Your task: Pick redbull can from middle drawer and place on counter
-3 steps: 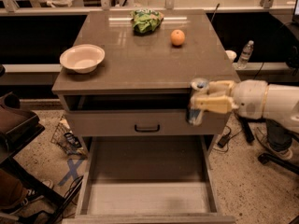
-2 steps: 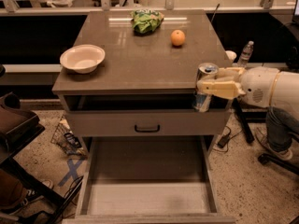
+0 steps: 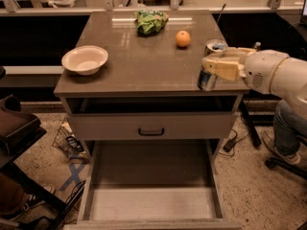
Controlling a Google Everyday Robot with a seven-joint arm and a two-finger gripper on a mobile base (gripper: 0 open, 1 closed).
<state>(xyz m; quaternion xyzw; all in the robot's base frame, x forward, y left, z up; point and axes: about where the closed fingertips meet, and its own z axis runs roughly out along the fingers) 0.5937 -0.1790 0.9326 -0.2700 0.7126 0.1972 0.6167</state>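
Note:
The redbull can (image 3: pixel 206 82) is held in my gripper (image 3: pixel 211 64), which is shut on it from the right. The can's silver top (image 3: pixel 216 46) stands above the fingers (image 3: pixel 224 69). The can hangs over the right front part of the counter (image 3: pixel 139 61), with its base about level with the counter top. The middle drawer (image 3: pixel 152 195) is pulled out wide open below, and its grey-brown floor shows nothing in it. My pale arm (image 3: pixel 278 73) reaches in from the right.
On the counter stand a pale bowl (image 3: pixel 85 59) at the left, a green bag (image 3: pixel 150 21) at the back and an orange (image 3: pixel 183 39) behind the can. A shut drawer front with a black handle (image 3: pixel 151 131) sits above the open drawer. A basket (image 3: pixel 69 142) is on the floor at left.
My gripper has lifted the can from beside the cabinet's right front corner up to counter height and moved it slightly further back.

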